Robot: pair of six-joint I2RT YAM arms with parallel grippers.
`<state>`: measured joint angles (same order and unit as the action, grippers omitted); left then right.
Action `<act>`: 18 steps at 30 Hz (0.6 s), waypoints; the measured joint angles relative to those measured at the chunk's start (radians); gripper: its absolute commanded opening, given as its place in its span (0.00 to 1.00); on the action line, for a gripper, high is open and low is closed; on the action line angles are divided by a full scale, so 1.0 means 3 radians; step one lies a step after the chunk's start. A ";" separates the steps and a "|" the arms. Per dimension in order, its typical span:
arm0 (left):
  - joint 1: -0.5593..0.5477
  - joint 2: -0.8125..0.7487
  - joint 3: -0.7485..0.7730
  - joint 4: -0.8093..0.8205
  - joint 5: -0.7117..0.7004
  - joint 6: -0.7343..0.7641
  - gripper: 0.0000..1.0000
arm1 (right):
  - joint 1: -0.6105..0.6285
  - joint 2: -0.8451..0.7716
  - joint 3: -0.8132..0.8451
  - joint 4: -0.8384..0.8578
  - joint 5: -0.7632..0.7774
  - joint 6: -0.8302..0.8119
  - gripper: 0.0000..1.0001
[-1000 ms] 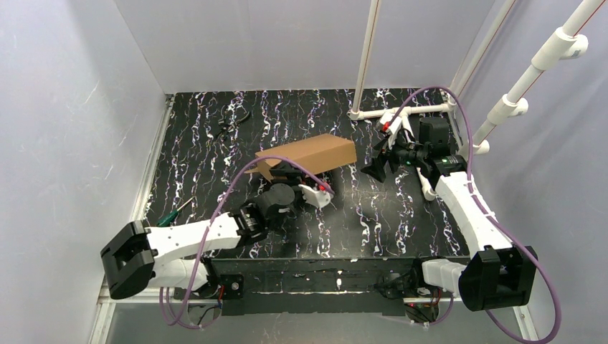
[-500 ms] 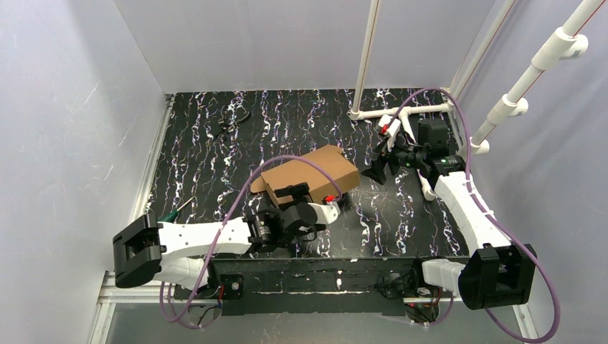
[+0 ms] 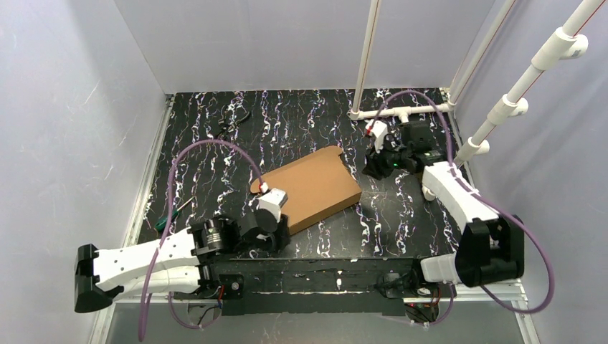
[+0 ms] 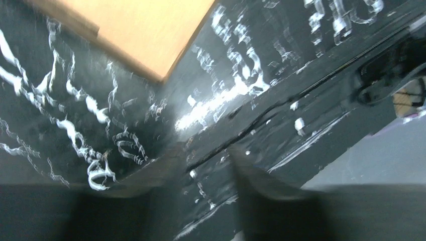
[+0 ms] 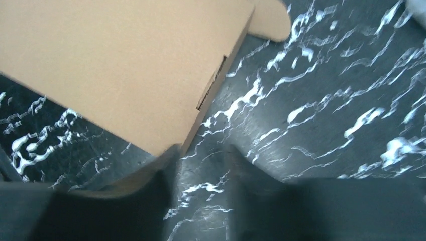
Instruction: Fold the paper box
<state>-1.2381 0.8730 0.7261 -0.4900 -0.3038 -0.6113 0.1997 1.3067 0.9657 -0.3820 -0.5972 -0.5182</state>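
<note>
Brown box [image 3: 312, 188] lies flat, long axis L-R, btwn L gripper [image 4: 203, 155] & R gripper [image 5: 201, 150]; both half-open, empty; R looks nearer.

Flat paper box [image 3: 312, 188] blocked mid-table; open tabletop [image 3: 193, 165] lay left, a white pipe frame [image 3: 430, 109] crowded far right.

One box [image 3: 312, 188] is counted, two grippers, the left gripper [image 4: 206, 150] and the right gripper [image 5: 200, 150], one green-handled tool [image 3: 172, 212] and one dark tool [image 3: 231, 120].
</note>
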 measured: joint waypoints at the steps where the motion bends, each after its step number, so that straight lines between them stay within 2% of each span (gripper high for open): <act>1: 0.0000 -0.0065 -0.0083 -0.0067 -0.0006 -0.0264 0.20 | 0.0058 0.0093 0.0001 0.0024 0.0142 0.0070 0.13; 3: 0.0014 -0.0154 -0.0262 -0.0294 -0.0081 -0.0820 0.19 | 0.0151 0.0280 0.0001 0.0066 0.0398 0.0193 0.01; 5: 0.0097 -0.0174 -0.0390 -0.0510 -0.0163 -0.1191 0.16 | 0.0216 0.0479 0.0001 0.0117 0.0685 0.0317 0.01; 7: 0.0435 -0.0121 -0.0448 -0.0595 -0.0153 -0.1364 0.14 | 0.0278 0.0645 0.0000 0.0181 0.0944 0.0387 0.01; 10: 0.1092 0.0121 -0.0454 -0.0458 -0.0128 -0.1394 0.13 | 0.0398 0.0805 -0.0019 0.0266 0.1175 0.0435 0.01; 12: 0.1394 0.0359 -0.0454 -0.0244 -0.0089 -0.1319 0.14 | 0.0483 0.0828 -0.0066 0.0291 0.1204 0.0445 0.01; 15: 0.1695 0.0805 -0.0392 0.0140 0.0118 -0.1119 0.15 | 0.0626 0.0825 -0.0148 0.0314 0.1191 0.0430 0.01; 18: 0.1948 0.1532 0.0066 0.0340 0.0445 -0.0844 0.15 | 0.0785 0.0793 -0.0266 0.0303 0.1156 0.0401 0.01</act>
<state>-0.6537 1.3327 0.7460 -0.3882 -0.1703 -0.8646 0.4351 1.5448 0.8860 -0.2913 -0.2504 -0.3981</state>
